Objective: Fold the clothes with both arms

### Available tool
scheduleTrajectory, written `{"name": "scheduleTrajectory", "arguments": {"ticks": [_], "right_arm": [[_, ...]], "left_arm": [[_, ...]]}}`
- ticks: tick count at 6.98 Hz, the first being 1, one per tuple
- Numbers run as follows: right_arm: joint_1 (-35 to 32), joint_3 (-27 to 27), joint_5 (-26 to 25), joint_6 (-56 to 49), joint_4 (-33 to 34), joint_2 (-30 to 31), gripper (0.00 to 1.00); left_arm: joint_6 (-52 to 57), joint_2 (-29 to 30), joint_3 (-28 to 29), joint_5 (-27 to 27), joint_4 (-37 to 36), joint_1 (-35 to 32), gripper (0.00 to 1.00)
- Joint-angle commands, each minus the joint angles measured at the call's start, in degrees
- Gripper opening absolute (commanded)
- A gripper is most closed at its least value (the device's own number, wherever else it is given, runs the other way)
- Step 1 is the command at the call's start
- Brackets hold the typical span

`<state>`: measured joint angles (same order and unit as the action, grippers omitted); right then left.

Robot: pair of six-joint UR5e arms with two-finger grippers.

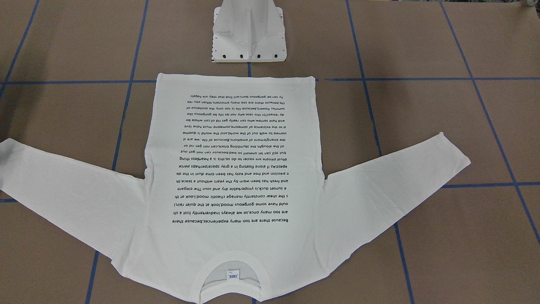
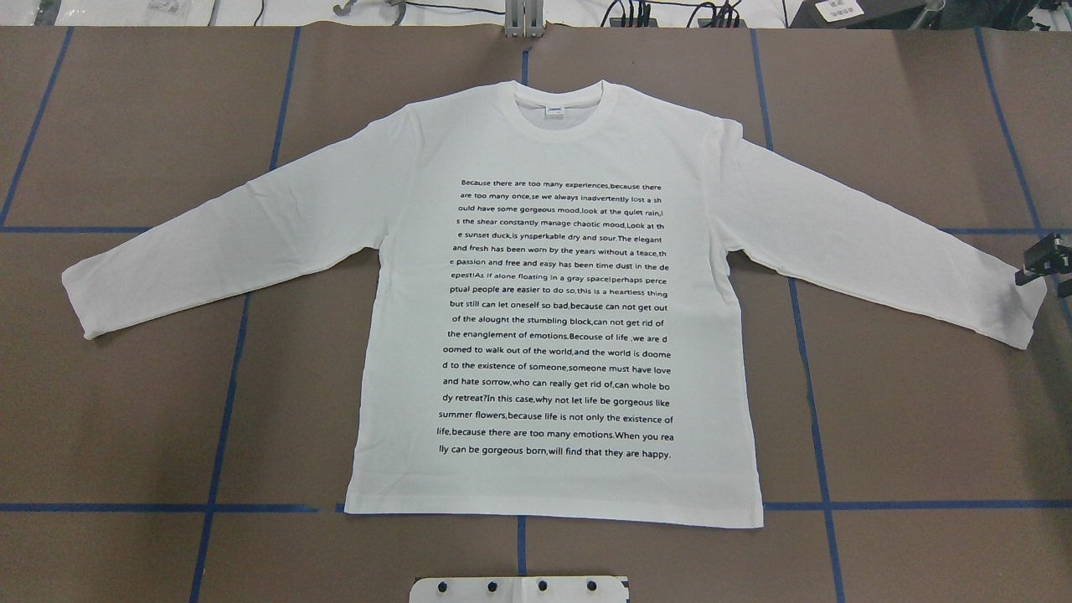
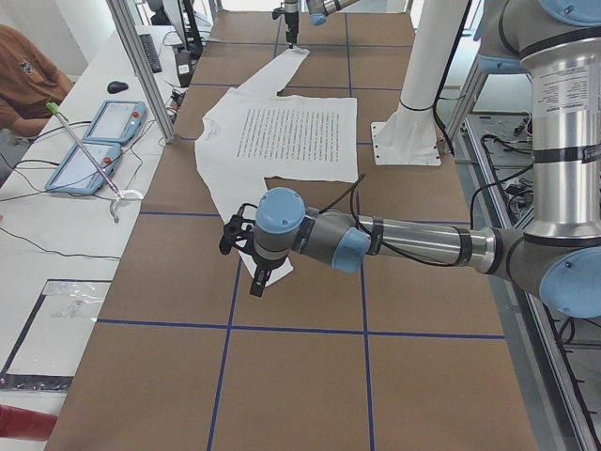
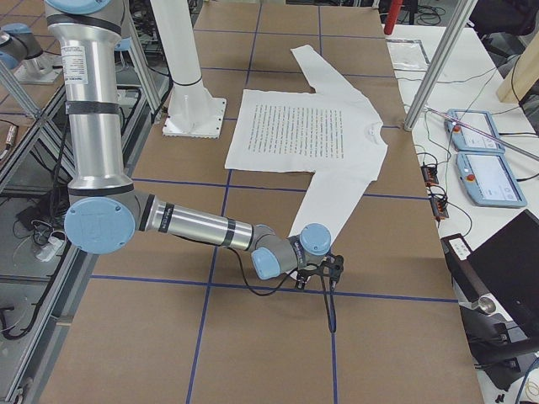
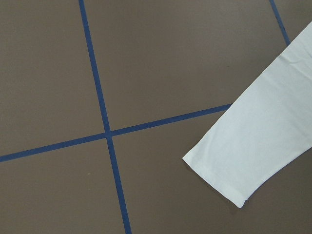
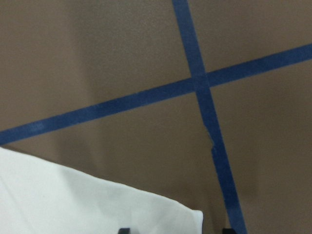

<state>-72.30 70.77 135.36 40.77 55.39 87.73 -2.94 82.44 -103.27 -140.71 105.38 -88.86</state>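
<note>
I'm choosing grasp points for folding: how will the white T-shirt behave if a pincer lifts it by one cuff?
Probably floppy: the T-shirt lies flat against the table, so a lifted cuff would likely raise only its sleeve while the body sags. Its thin edges suggest it is light. Pushed, it would probably bunch, not slide.

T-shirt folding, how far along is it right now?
Done: nothing is folded. The white long-sleeved T-shirt lies flat, print up, with both sleeves spread. In hand: the right gripper is at one cuff with its fingers apart, and the left gripper is near the other cuff, wide open. Left: grasping the sleeves and every fold.
</note>
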Motion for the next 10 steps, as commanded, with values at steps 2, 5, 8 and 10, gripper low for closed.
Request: {"name": "scheduleTrajectory", "arguments": {"ticks": [2, 5, 8, 10], "right_arm": [[0.06, -0.63, 0.08, 0.01, 0.07, 0.07, 0.45], [0.06, -1.34, 0.34, 0.01, 0.07, 0.07, 0.0], [-0.12, 5.56, 4.53, 3.32, 1.12, -0.1, 0.0], [1.1, 16.89, 5.35, 16.72, 6.1, -2.63, 0.0]], "left_arm": [[0.13, 0.09, -0.09, 0.0, 0.0, 0.0, 1.0], [0.04, 0.0, -1.14, 0.0, -0.17, -0.09, 1.0], [-0.22, 0.0, -1.32, 0.0, -0.17, -0.09, 1.0], [-0.4, 0.09, -1.76, 0.0, -0.26, -0.09, 1.0]]}}
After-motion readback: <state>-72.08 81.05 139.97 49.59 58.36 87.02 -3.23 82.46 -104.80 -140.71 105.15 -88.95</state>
